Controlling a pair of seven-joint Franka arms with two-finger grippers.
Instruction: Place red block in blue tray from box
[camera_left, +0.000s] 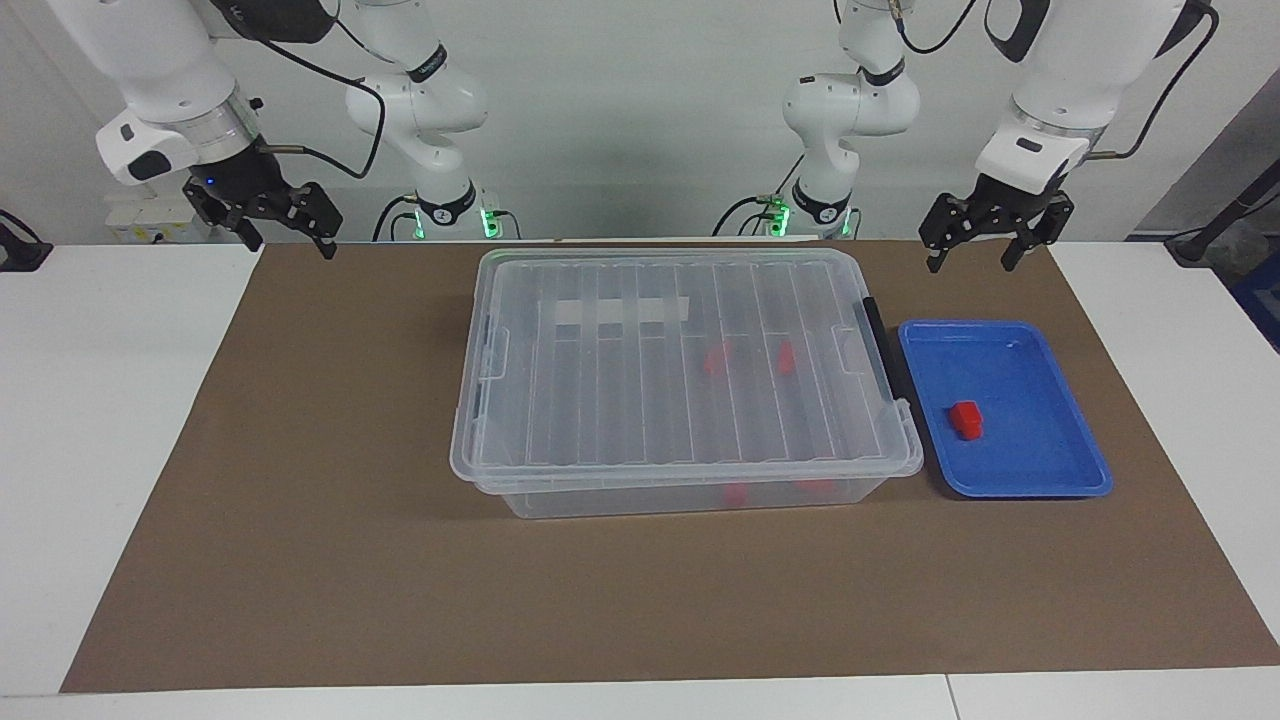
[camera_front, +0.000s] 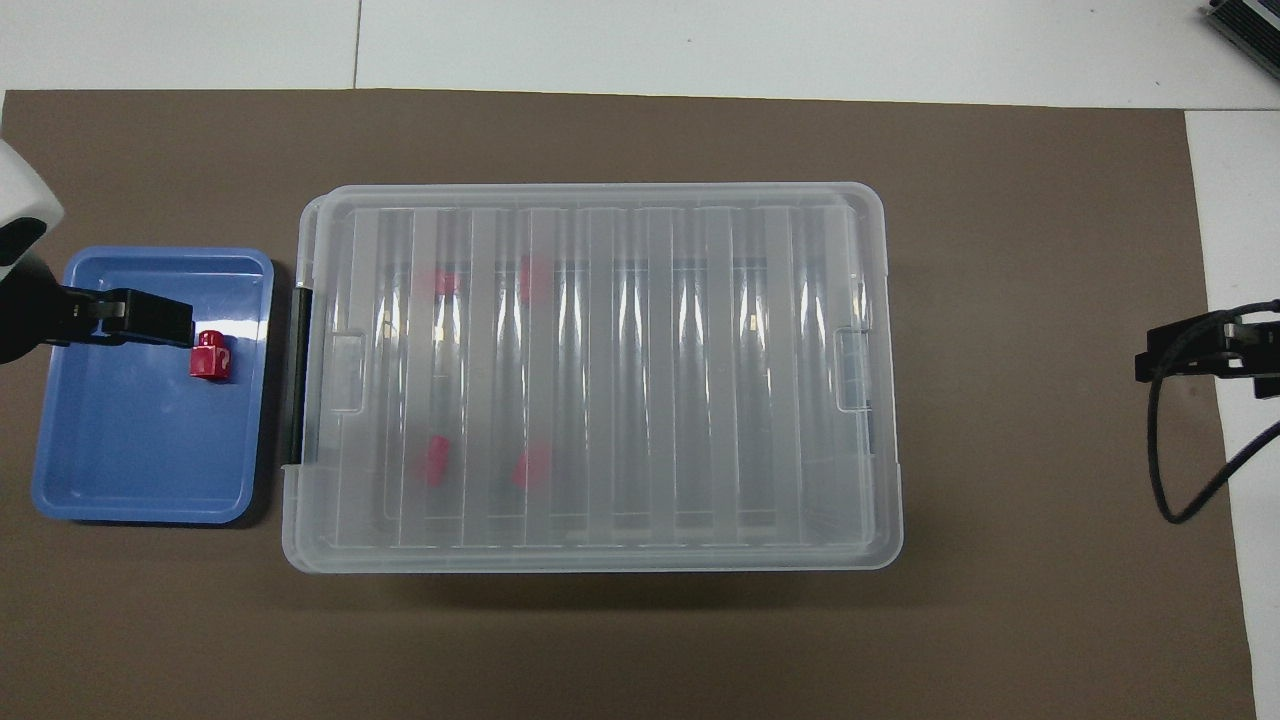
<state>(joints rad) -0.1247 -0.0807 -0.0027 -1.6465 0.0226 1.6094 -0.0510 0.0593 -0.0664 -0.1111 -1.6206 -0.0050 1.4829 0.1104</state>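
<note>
A red block (camera_left: 966, 419) lies in the blue tray (camera_left: 1040, 470), which sits beside the box at the left arm's end of the table. It also shows in the overhead view (camera_front: 210, 356) in the tray (camera_front: 130, 470). The box (camera_left: 600, 400) is a clear bin with its ribbed lid on. More red blocks (camera_left: 718, 358) show blurred through the lid (camera_front: 437, 460). My left gripper (camera_left: 985, 250) is open and empty, raised over the blue tray. My right gripper (camera_left: 285, 235) is open and empty, raised over the mat's side at the right arm's end.
A brown mat (camera_left: 300, 500) covers the middle of the white table (camera_left: 100, 400). A black clip handle (camera_left: 880, 345) sits on the box's end that faces the tray. A black cable (camera_front: 1165, 450) hangs by the right gripper (camera_front: 1180, 355).
</note>
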